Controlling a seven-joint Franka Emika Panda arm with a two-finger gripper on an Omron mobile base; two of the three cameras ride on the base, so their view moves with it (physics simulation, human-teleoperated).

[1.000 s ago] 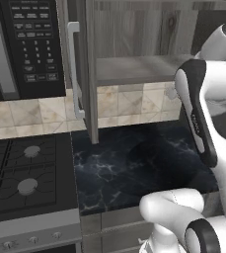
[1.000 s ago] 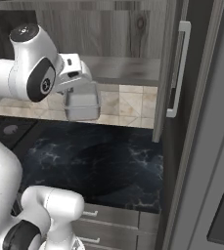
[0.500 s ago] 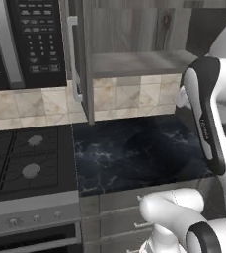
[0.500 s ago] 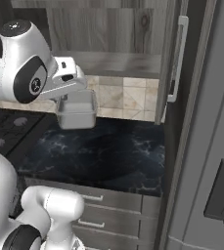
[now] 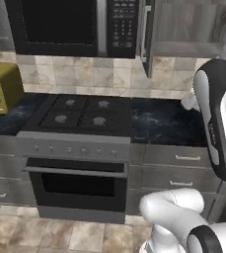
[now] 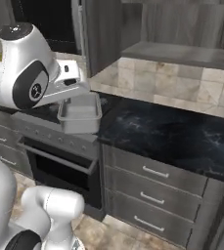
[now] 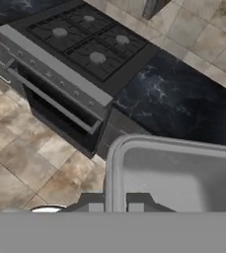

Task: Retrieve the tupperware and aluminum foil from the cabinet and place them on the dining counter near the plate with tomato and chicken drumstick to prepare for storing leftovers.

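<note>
My gripper is shut on the near rim of the tupperware, a translucent grey-white rectangular container held in the air in front of the counter's edge. In the hand view the tupperware hangs over the counter front, with the fingertips pinching its rim at the gripper. The grey wood-grain cabinet stands open above the counter, its shelf bare; its door edge and pale handle show beside the microwave. The aluminum foil, dining counter, plate, tomato and chicken drumstick are out of view.
A black stove with an oven stands left of the black marbled counter. A black microwave hangs above it. A yellow appliance sits at far left. Grey drawers and tile floor lie below.
The whole picture has shifted: the base has backed away and turned, bringing stove, oven and floor into view. The tupperware stays held in the shut gripper.
</note>
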